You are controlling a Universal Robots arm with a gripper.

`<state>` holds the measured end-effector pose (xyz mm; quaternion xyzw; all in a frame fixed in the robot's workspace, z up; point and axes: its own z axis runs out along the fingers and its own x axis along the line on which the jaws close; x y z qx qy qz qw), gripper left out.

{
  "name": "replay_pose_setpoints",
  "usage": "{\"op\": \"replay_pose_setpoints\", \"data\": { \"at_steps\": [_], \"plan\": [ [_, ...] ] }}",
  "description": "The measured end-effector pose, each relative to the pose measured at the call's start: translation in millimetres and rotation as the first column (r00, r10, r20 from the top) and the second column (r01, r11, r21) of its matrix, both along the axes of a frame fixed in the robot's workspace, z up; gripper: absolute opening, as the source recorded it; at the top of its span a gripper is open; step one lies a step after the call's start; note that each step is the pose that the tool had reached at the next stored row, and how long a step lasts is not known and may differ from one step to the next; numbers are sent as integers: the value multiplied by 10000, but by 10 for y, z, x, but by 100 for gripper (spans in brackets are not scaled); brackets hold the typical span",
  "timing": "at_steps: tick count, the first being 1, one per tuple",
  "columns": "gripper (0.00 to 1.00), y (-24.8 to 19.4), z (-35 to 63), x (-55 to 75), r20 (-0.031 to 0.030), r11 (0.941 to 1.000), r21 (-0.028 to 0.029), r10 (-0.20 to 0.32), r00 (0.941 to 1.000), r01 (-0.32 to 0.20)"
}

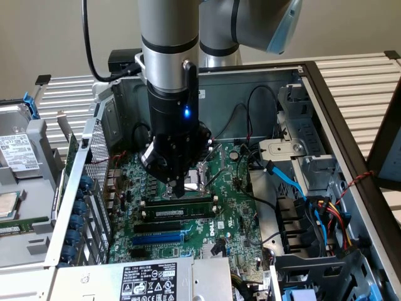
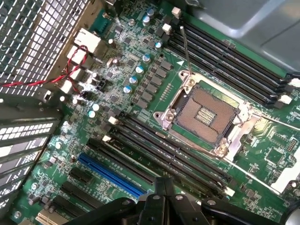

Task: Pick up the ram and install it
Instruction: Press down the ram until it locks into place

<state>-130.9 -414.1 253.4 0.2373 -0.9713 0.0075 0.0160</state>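
Step in hand: I judge it is the install part, not the pick. The ram point(image 1: 182, 213) stands in a black slot on the board, with its white label to the camera.
End effector: the end effector point(image 1: 178, 188) hangs just above the slots, very near the ram, with its fingers pressed together. I see nothing pinched between them. In the wrist view the end effector point(image 2: 161, 190) points down at the row of slots.
Contact: I cannot tell if the tip touches the ram or only hovers over it.
Seating: I cannot tell if the ram is pushed fully down or if the white end clips are latched.
What the move calls for: in my judgement, a straight push down on the top edge, even along its length, with no tilt.
Around: the open CPU socket point(image 2: 206, 112) lies just beside the slots. The blue slot point(image 1: 156, 239) is on the other side of the ram. A second row of slots point(image 2: 234, 65) lies beyond the socket.
In the way: black cables point(image 1: 250, 113) hang near the arm, and a blue cable point(image 1: 285, 182) runs at the exterior view's right. A red wire point(image 2: 70, 70) lies well apart from the ram.
Risk: a slip of the tip can hit the socket pins.
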Motion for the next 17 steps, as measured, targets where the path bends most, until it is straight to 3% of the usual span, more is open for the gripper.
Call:
{"op": "replay_pose_setpoints", "data": {
  "at_steps": [6, 7, 12, 17],
  "plan": [
    [11, 0, 0, 0, 0, 9955, -1, -944, 9955, 944],
    [11, 0, 0, 0, 0, 9899, 0, -1420, 9899, 1420],
    [11, 0, 0, 0, 0, 9754, 0, -2205, 9754, 2205],
    [11, 0, 0, 0, 0, 9551, 0, -2964, 9551, 2964]
  ]
}}
